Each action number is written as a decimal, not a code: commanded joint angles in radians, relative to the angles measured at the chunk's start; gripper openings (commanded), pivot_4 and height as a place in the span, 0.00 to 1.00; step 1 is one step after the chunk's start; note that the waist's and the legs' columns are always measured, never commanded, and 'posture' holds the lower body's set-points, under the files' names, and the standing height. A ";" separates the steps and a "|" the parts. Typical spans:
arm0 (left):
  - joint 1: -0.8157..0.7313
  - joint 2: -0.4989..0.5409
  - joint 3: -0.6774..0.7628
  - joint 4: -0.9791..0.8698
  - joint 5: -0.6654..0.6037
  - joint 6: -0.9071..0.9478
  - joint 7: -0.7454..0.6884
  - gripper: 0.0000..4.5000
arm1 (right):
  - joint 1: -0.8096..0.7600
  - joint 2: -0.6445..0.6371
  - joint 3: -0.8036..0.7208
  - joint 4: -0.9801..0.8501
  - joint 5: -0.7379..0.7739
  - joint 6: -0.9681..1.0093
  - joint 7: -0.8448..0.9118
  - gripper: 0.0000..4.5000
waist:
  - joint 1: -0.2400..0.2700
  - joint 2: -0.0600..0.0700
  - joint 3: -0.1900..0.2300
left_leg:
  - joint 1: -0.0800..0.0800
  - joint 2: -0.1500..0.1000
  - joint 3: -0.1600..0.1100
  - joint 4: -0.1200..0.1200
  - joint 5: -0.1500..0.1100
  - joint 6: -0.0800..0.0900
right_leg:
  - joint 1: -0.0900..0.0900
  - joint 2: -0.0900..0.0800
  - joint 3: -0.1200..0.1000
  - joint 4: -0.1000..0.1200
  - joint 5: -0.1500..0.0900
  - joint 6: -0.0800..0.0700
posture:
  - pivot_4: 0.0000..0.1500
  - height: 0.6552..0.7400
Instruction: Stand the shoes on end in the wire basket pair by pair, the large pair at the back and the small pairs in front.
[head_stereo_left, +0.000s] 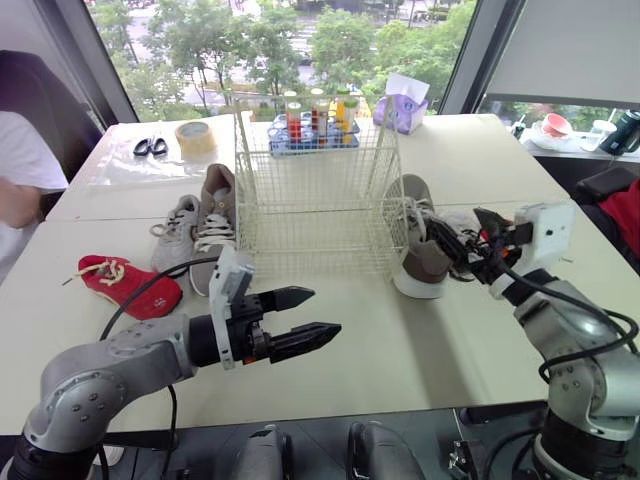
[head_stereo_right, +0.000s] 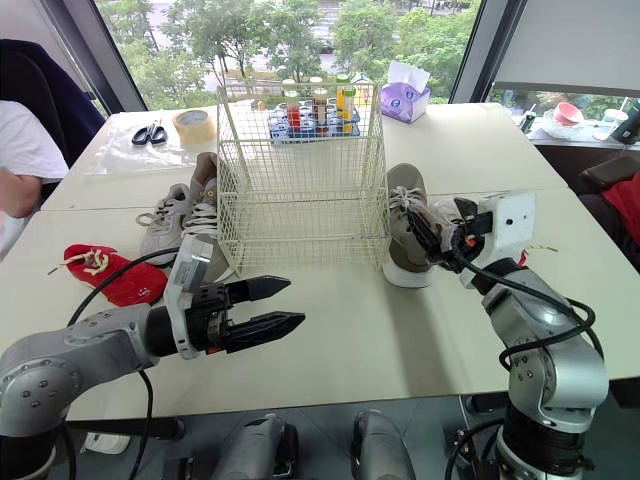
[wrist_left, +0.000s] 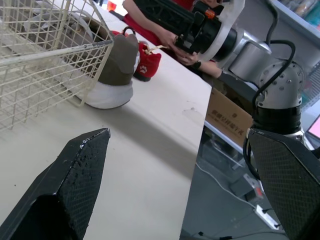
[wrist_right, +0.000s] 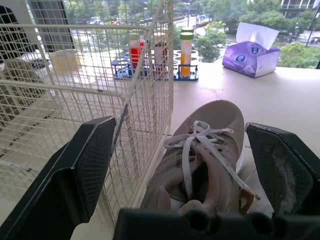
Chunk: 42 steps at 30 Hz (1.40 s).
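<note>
Wire basket (head_stereo_left: 315, 190) mid-surface (head_stereo_left: 400, 340); 3 shoes (head_stereo_left: 215, 220) outside left, tan shoe (head_stereo_left: 420, 250) right btwn spread R jaws. L jaws spread over bare front surface.

Bare table (head_stereo_left: 400, 330) before wire basket (head_stereo_left: 315, 200) (shoes (head_stereo_left: 418, 240) crowd both its sides).

- Bright daylight comes in through the windows (head_stereo_left: 300, 40) behind the counter (head_stereo_left: 400, 350).
- Counter evenly lit, mild glare at its far end.
- Shadows soft and faint, falling toward the camera; basket (head_stereo_left: 320, 200) backlit.
</note>
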 joint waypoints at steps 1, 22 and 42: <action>-0.002 0.015 0.015 -0.007 0.003 -0.019 -0.016 1.00 | 0.035 0.019 0.042 -0.002 -0.017 -0.045 -0.040 0.99 | -0.001 0.000 0.000 | 0.000 0.000 0.000 0.000 0.000 0.000 | 0.000 0.000 0.000 0.000 0.000 0.000 | 1.00 1.00; 0.027 0.007 -0.027 -0.027 0.105 -0.036 -0.017 1.00 | 0.019 0.112 0.232 0.392 -0.184 -0.247 -0.194 0.99 | -0.008 -0.003 -0.002 | 0.001 0.001 0.000 -0.001 0.000 0.000 | 0.001 0.000 0.000 -0.001 0.000 0.000 | 1.00 1.00; -0.009 0.019 -0.027 0.031 0.118 -0.033 -0.088 1.00 | -0.116 0.079 0.143 0.264 -0.288 -0.445 -0.391 0.09 | -0.001 0.001 0.000 | -0.003 -0.001 0.000 0.000 -0.001 0.001 | -0.002 -0.003 0.000 -0.004 -0.003 0.000 | 1.00 1.00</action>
